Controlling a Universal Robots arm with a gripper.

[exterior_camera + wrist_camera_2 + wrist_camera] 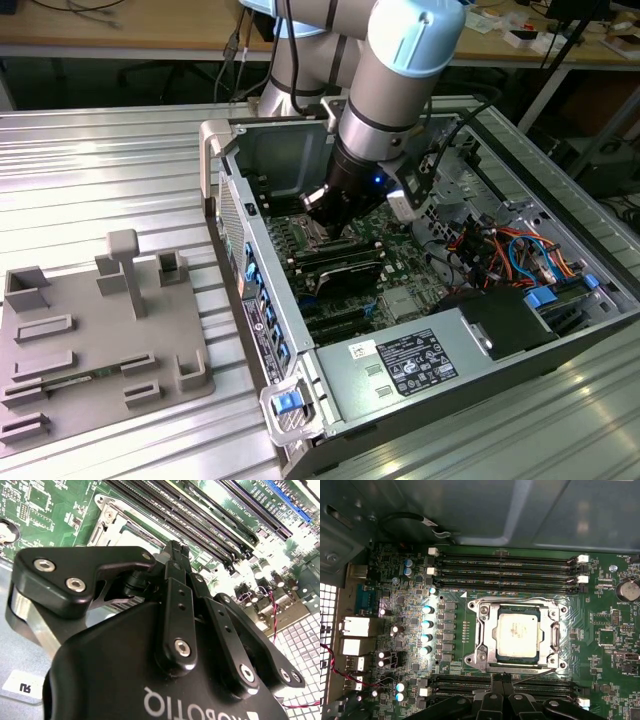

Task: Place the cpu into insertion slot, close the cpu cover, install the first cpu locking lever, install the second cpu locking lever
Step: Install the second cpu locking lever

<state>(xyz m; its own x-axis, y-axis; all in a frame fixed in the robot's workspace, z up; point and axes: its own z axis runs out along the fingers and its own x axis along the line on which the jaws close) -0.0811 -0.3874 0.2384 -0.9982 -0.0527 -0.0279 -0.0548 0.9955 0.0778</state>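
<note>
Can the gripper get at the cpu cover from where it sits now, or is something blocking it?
Probably yes. In the first wrist view the gripper sits at the edge of the cpu cover, which lies flat around the cpu. Nothing stands between them; the memory slots lie off to the sides.

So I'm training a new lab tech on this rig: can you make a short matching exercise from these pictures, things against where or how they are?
Things:
1. cpu
2. cpu cover
3. gripper
4. memory slots

States:
A. long, black, in rows on the green board
B. silver frame lying flat around the chip
C. seated in the insertion slot
D. fingertips together at the socket's edge

Pairs: 1-C, 2-B, 3-D, 4-A
</note>
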